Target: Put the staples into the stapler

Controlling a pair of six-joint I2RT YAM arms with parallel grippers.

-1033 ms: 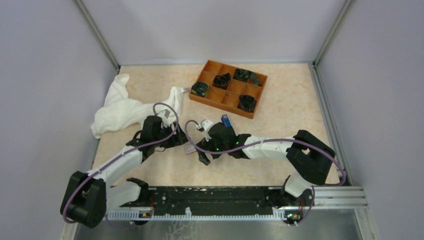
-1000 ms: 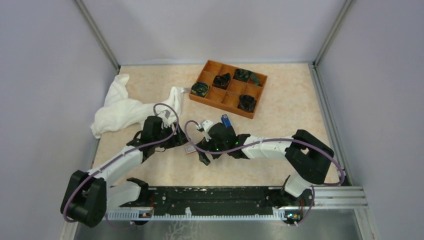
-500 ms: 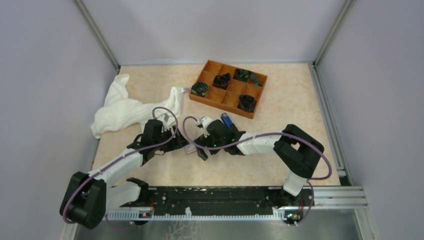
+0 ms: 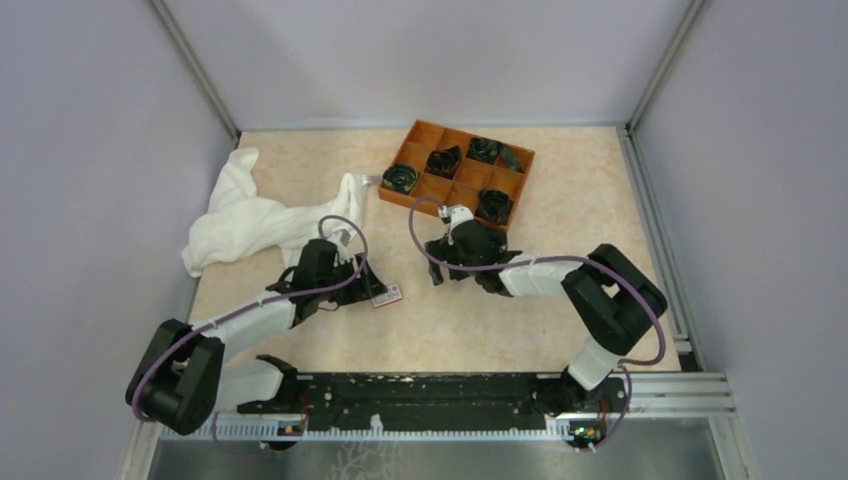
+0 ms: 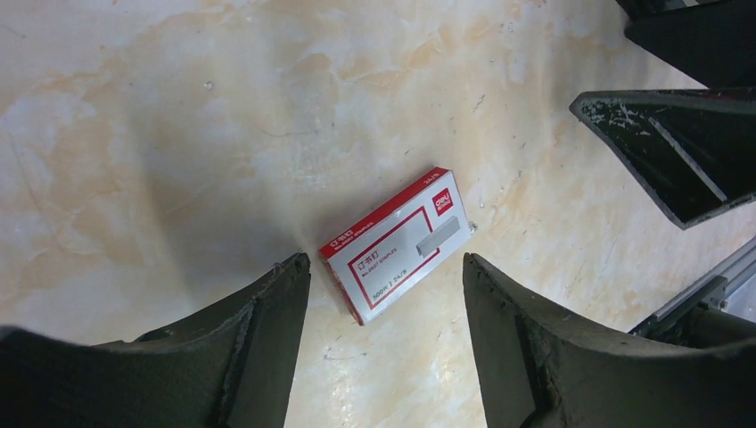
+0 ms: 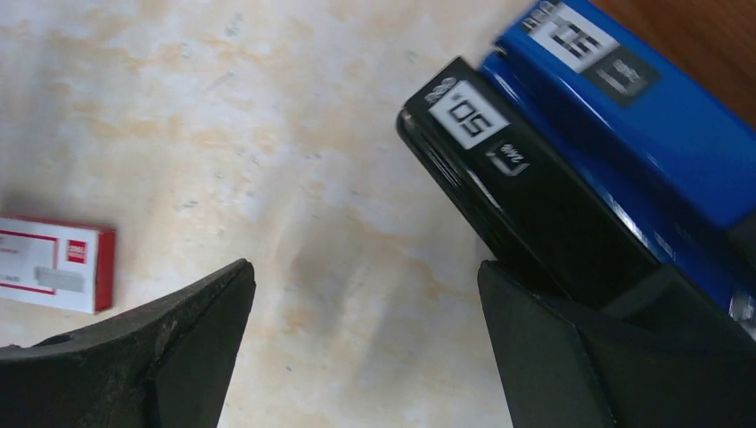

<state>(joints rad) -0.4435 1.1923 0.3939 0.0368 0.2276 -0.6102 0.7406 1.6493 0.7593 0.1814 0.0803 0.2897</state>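
The staples' white carton with a red label [image 5: 397, 242] lies flat on the table, also in the top view [image 4: 387, 295] and at the left edge of the right wrist view [image 6: 53, 265]. My left gripper [image 5: 384, 261] is open, its fingers to either side of the carton's near end, not touching it; it also shows in the top view [image 4: 365, 281]. The black stapler [image 6: 535, 214] lies beside a blue-and-black stapler [image 6: 624, 116]. My right gripper [image 6: 365, 267] is open and empty, its right finger next to the black stapler. In the top view the right gripper [image 4: 440, 268] hides both staplers. No loose staple strip shows.
An orange compartment tray [image 4: 430, 210] holding several dark coiled items stands at the back. A crumpled white cloth [image 4: 250, 215] lies at the back left. The right gripper's black fingers [image 5: 660, 152] show in the left wrist view's upper right. Grey walls enclose the table.
My right gripper has drawn back from the carton, up and to the right toward the tray. My left gripper has moved only slightly beside the carton, which is now uncovered.
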